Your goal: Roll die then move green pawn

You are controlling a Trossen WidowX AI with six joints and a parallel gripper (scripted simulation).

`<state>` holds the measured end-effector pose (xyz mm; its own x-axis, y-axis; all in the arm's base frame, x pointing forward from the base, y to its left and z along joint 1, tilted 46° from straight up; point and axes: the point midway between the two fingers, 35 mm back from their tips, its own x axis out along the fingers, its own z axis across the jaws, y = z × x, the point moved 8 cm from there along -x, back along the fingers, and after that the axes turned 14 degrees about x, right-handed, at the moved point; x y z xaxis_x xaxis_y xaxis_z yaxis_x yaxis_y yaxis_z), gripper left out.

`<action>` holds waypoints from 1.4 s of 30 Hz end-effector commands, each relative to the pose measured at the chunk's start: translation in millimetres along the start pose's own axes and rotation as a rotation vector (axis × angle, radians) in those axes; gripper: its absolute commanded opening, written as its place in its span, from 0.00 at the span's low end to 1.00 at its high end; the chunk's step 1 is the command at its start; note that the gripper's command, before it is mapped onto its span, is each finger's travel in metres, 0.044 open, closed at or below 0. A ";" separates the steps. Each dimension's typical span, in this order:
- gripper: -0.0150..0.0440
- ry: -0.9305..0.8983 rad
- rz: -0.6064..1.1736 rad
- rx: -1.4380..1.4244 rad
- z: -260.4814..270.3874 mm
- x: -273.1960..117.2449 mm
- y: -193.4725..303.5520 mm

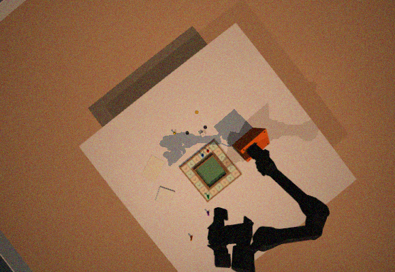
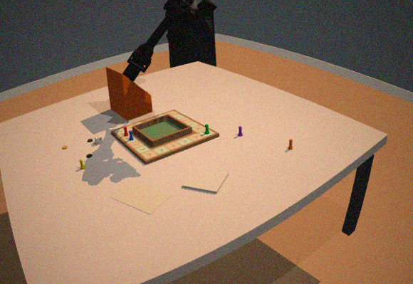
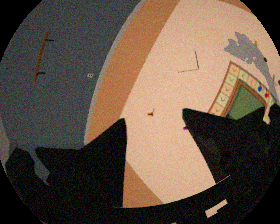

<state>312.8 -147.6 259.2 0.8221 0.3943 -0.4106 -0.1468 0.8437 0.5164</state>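
My gripper (image 3: 155, 117) is open and empty, raised high beyond the board's green-pawn side. The green pawn (image 1: 208, 196) (image 2: 206, 129) stands on a corner space of the board (image 1: 219, 187) (image 2: 147, 158). The tray (image 1: 211, 170) (image 2: 161, 130), green-floored with brown walls, is in the board's middle; nothing shows inside it. A small pale grey thing (image 1: 203, 133) (image 2: 97, 141), apparently the die, lies on the table off the board's other side; its pips are too small to read. The red pawn (image 1: 208, 150) (image 2: 125, 131) and blue pawn (image 1: 202, 155) (image 2: 131, 135) stand on neighbouring spaces.
An orange box (image 1: 261, 140) (image 2: 139, 102) stands near the arm's lower end. Purple (image 1: 208, 213) (image 2: 240, 131), orange (image 1: 191, 237) (image 2: 290, 144) and yellow pawns (image 1: 174, 132) (image 2: 82, 164) stand off the board. Dark discs (image 1: 187, 133) (image 2: 89, 155), a yellow disc (image 1: 196, 112) (image 2: 64, 147) and two pale flat pieces lie around.
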 end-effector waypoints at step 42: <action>0.72 0.708 0.629 -0.828 -363.5 11.0 -216.0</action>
<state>176.7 -211.1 -105.1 0.1257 0.6269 -0.7689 -0.8504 0.4672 0.2420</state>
